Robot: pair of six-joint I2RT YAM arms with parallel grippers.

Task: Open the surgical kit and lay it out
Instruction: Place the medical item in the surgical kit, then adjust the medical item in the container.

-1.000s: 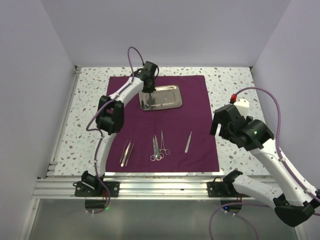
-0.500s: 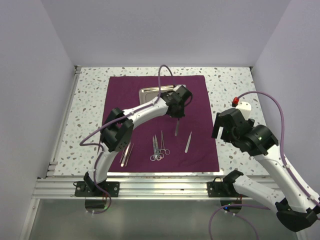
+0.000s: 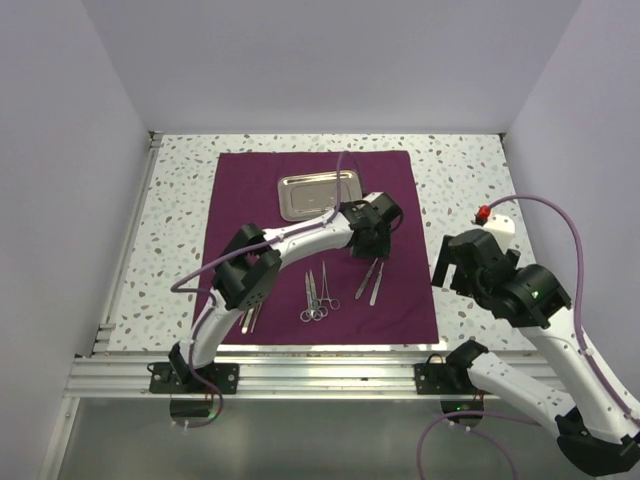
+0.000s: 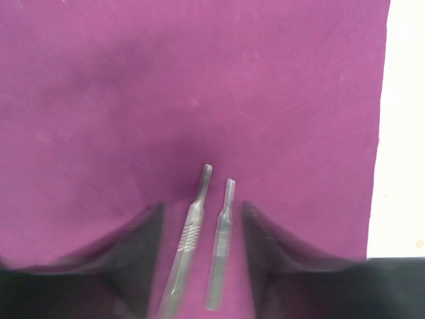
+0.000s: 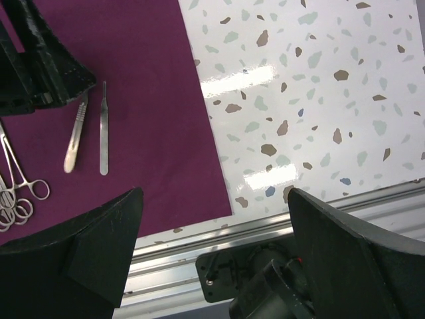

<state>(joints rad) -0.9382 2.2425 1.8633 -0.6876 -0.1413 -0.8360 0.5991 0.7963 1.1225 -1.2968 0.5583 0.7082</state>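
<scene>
Purple cloth spread flat on counter. Steel tray at far middle of cloth. Two slim handles side by side, just right of ring-handled forceps. Left jaws wide apart astride handles, gripping nothing. Right jaws spread wide, empty, over cloth's near right edge. Tweezers near left, partly under left arm.

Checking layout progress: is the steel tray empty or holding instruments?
Empty: the steel tray shows only bare metal; instruments lie on the cloth.
</scene>
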